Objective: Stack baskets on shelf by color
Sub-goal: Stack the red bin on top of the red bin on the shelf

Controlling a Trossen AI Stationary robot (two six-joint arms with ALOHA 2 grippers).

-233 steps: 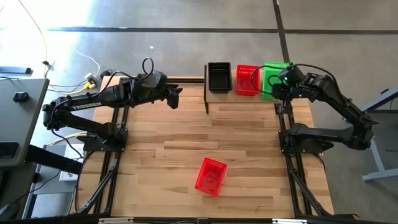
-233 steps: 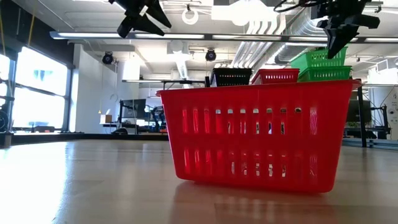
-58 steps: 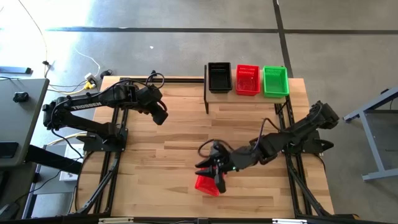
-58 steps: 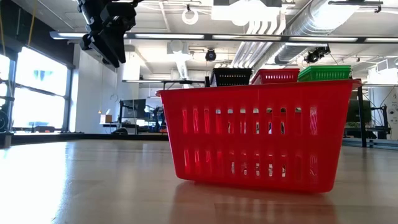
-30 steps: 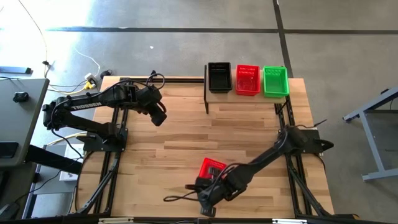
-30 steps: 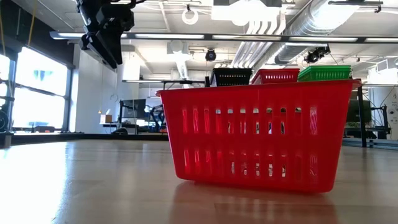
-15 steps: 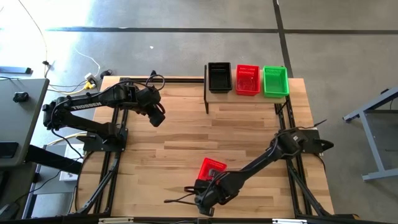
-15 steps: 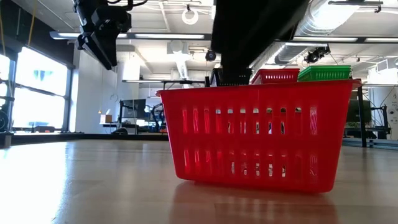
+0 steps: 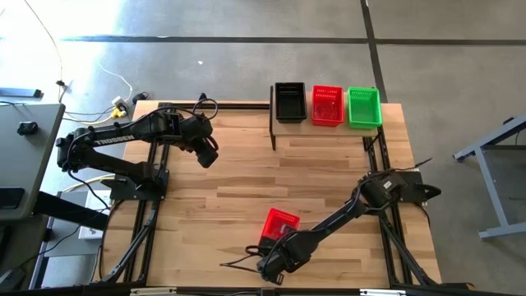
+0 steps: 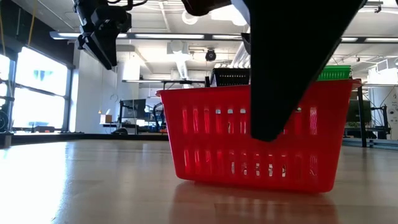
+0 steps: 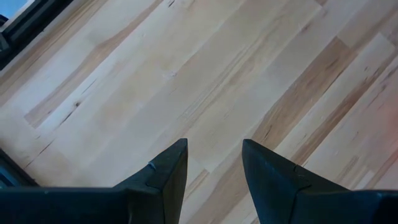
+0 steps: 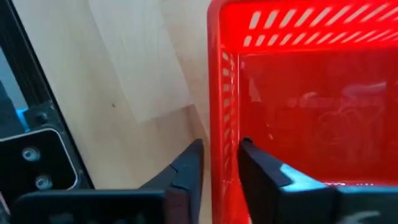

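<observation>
Two arms share this surface (image 9: 238,185), and only one is placed for the coming grasp. Far to the left, the left pincer (image 9: 209,154) hangs released over bare wood near the rear left part, fingers (image 11: 163,175) spread with nothing between them, well apart from every basket. Moving rightward along the front edge, the loose red basket (image 9: 279,226) sits upright just left of the middle of that edge, its long axis running obliquely from the front edge toward the rear. The right pincer (image 9: 275,261) has reached across from the right side and sits at the basket's front end; in its wrist view one finger (image 12: 186,168) lies outside the red wall (image 12: 219,124) and the other inside, straddling the rim with the jaws parted and narrowing, not yet clamped as far as I can judge. So the right arm is much the nearer. Farther right, at the rear edge, the shelf (image 9: 283,125) carries black (image 9: 290,102), red (image 9: 326,105) and green (image 9: 363,108) baskets side by side
</observation>
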